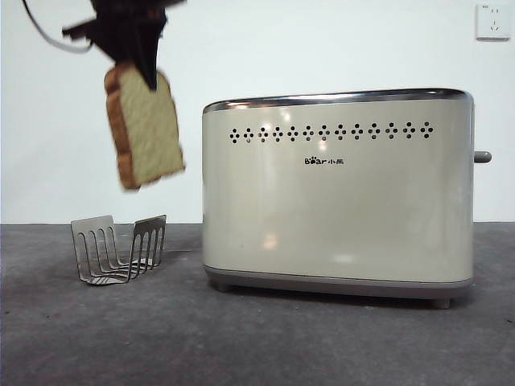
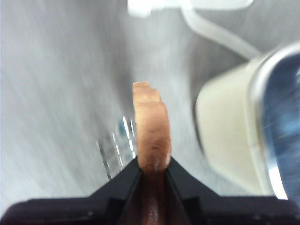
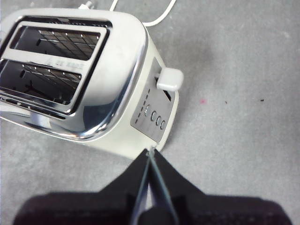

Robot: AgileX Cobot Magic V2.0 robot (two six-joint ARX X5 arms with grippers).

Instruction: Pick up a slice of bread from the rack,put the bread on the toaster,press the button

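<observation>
Brown-crusted slice of bread [image 1: 145, 129] hangs upper left of the front frame, pinched by the left end effector [image 1: 150, 76], above the rack [image 1: 121, 249]; right end effector [image 3: 150, 157] closed beside the toaster [image 1: 338, 193].

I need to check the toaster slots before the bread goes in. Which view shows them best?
The right wrist view: it looks down into both slots of the toaster. The front view shows only its side and chrome top edge; the left wrist view shows a blurred corner.
</observation>
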